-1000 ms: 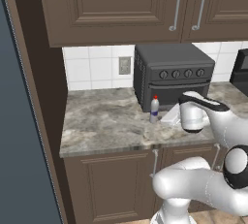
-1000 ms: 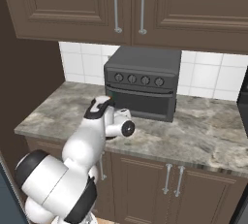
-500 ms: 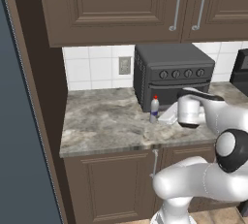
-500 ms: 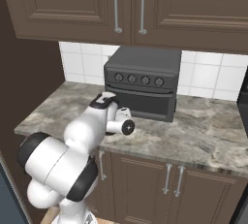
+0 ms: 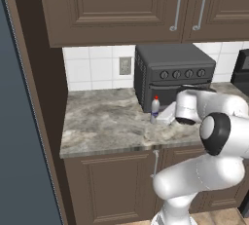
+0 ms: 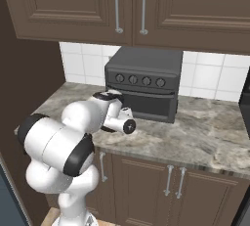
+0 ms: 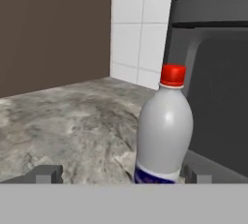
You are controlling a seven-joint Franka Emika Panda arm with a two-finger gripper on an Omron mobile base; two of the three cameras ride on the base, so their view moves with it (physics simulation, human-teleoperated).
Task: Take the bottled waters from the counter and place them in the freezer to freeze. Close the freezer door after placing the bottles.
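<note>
One red-capped bottle (image 7: 163, 133), one toaster oven (image 5: 172, 75), one counter (image 5: 107, 124).

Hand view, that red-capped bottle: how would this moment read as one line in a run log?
stage: approaching | target: red-capped bottle, upright on counter by toaster oven | gripper: open, nothing held

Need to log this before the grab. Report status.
End effector open, level with the red-capped bottle, not gripping. Bottle upright on the counter, close in front of the toaster oven. Nothing between fingertips and bottle.
</note>
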